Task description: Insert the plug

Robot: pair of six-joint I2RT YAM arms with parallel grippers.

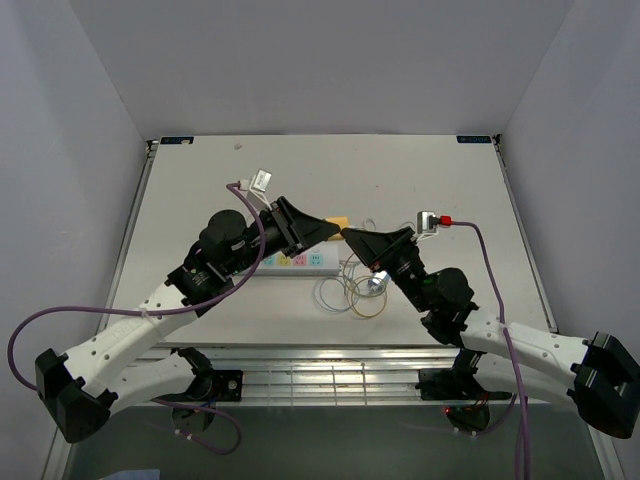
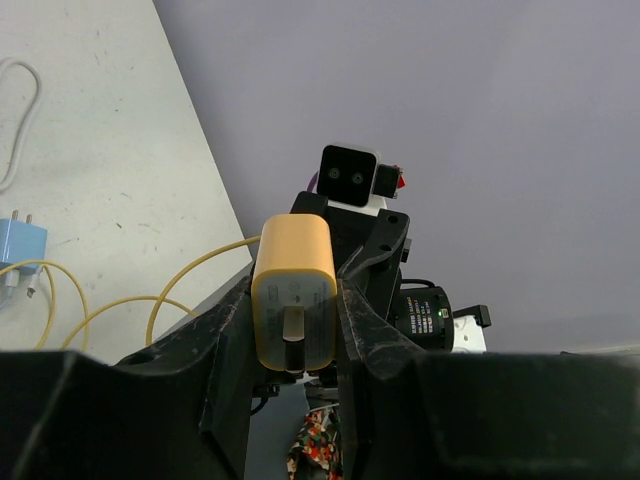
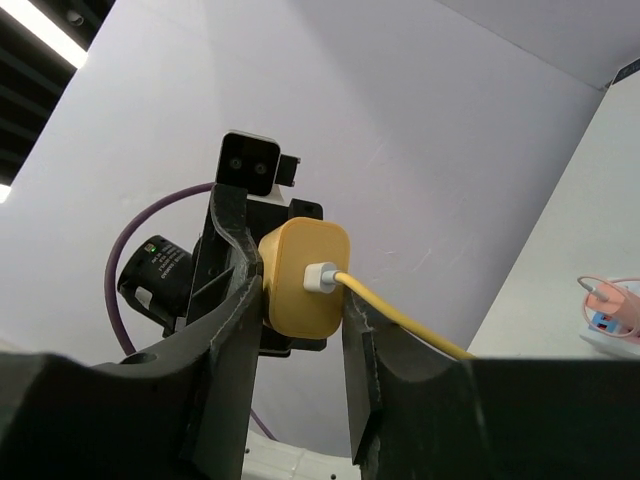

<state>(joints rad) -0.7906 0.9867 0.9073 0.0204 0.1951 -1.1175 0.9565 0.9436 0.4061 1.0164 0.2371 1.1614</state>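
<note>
The yellow plug is held off the counter, over its middle and just beyond the far long side of the power strip. It is flanked by both hands, which meet there tip to tip.

The left hand is closed on the plug. In the left wrist view its two fingers are pressed against the plug's opposite sides, and the plug's end face is turned toward that camera.

The right hand is brought in from the opposite side. In the right wrist view the plug sits between its fingers, which are narrowed until both appear to touch the plug's sides, so the plug is gripped by this hand as well. A white connector is seated in the face turned toward that camera, and a yellow cable runs from it down past the right finger.

The power strip lies flat near the centre of the counter, with its length roughly parallel to the near edge. No socket on it is occupied by the yellow plug. Coiled cables, white and yellow, are piled on the counter just off the strip's right end, toward the near edge. A blue adapter is seen lying on the counter beside yellow cable loops in the left wrist view.
</note>
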